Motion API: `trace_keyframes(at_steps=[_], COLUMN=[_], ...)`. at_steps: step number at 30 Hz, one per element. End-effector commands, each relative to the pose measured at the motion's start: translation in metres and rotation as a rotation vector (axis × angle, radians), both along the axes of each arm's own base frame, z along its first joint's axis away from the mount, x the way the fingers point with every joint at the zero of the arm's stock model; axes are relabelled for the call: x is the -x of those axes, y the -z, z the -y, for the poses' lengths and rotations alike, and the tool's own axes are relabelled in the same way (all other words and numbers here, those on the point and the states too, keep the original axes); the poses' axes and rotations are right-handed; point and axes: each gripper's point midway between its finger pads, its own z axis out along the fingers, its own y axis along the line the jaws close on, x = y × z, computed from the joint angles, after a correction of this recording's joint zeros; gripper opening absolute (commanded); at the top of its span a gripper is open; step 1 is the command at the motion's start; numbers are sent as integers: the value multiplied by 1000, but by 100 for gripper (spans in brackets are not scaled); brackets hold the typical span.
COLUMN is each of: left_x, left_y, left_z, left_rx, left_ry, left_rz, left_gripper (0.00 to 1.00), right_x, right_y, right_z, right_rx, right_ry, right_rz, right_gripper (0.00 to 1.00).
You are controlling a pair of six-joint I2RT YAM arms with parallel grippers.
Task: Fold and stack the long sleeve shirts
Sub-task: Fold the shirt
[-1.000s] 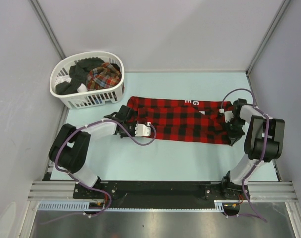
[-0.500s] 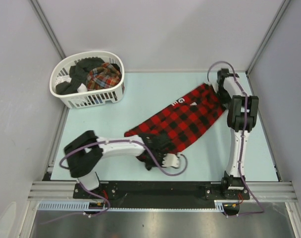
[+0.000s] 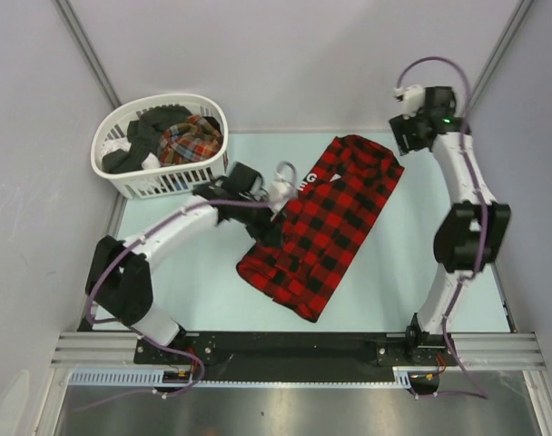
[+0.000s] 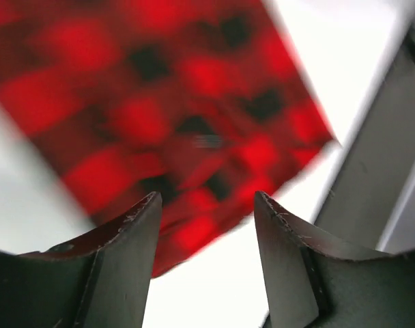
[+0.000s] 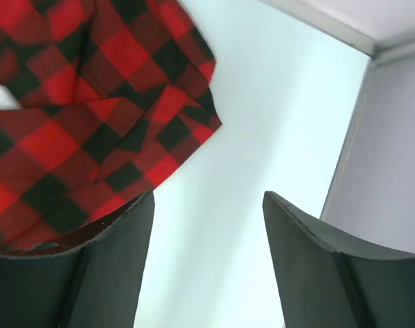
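Observation:
A red-and-black checked long sleeve shirt (image 3: 326, 227) lies folded on the pale table, running diagonally from the back right toward the front centre. My left gripper (image 3: 274, 195) hovers at its left edge, near the collar end. In the left wrist view the gripper (image 4: 206, 199) is open and empty, with the blurred shirt (image 4: 160, 102) beyond the fingertips. My right gripper (image 3: 407, 136) is raised near the back right corner, just past the shirt's far corner. It stands open (image 5: 207, 197) over bare table, with the shirt (image 5: 91, 102) to its upper left. A finer plaid shirt (image 3: 192, 136) lies in the basket.
The white slatted basket (image 3: 140, 186) stands at the back left, also holding dark clothes (image 3: 144, 136). Grey walls close in the table on the left, back and right; a metal post (image 3: 494, 68) runs beside the right arm.
Both grippers opened and let go of the red shirt, which now lies diagonally. The left gripper rose and turned by the shirt's left side; the right gripper moved up and back.

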Motion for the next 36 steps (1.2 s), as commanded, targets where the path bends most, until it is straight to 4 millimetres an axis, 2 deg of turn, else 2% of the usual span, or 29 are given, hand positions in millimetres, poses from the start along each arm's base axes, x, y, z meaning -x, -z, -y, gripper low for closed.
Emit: trace_keyframes(at_steps=[1,3,4,5,8,11,15,19,23,26,27,28,29,32,34,35,36], left_x=[-57,-81,-85,-89,-93,-89,-83,-83,-80,-68,-60,-55,-52,-35,-20,-12,-2], left_y=[-12,8,15,29,53,68,83,90,100,109,114,115,117,122,126,125,126], left_z=[-54,-79,-85,-93,-109,-111,-105,-96,-89,-86,-87,-85,-83,-79,-78,-75,-76], left_rx=[71,50,38,6,-63,-77,-65,-22,4,16,13,24,30,24,10,17,13], left_ry=[-272,-380,-399,-426,-444,-434,-416,-397,-392,-389,-392,-390,-397,-381,-378,-372,-373], left_rz=[-125,-176,-188,-208,-217,-247,-318,-361,-419,-478,-505,-528,-545,-583,-627,-656,-681], left_gripper=[61,58,57,56,54,53,53,53,51,49,46,44,42,33,18,13,3], right_x=[74,91,110,116,134,152,160,170,167,160,158,151,150,136,133,125,124], right_y=[8,19,49,60,100,136,155,172,190,202,205,205,213,215,221,218,224], right_z=[-28,-46,-51,-56,-67,-74,-76,-81,-81,-81,-81,-80,-79,-72,-70,-69,-69], right_rx=[-363,-470,-531,-567,-693,-852,-946,-985,-987,-980,-977,-974,-966,-931,-915,-891,-872], right_ry=[1,-13,32,43,108,196,269,320,355,364,367,366,379,395,403,404,407], right_rz=[-129,-153,-238,-271,-376,-473,-515,-551,-559,-571,-575,-567,-582,-567,-580,-571,-585], right_gripper=[67,64,62,59,54,53,53,53,50,43,40,31,26,7,0,0,0])
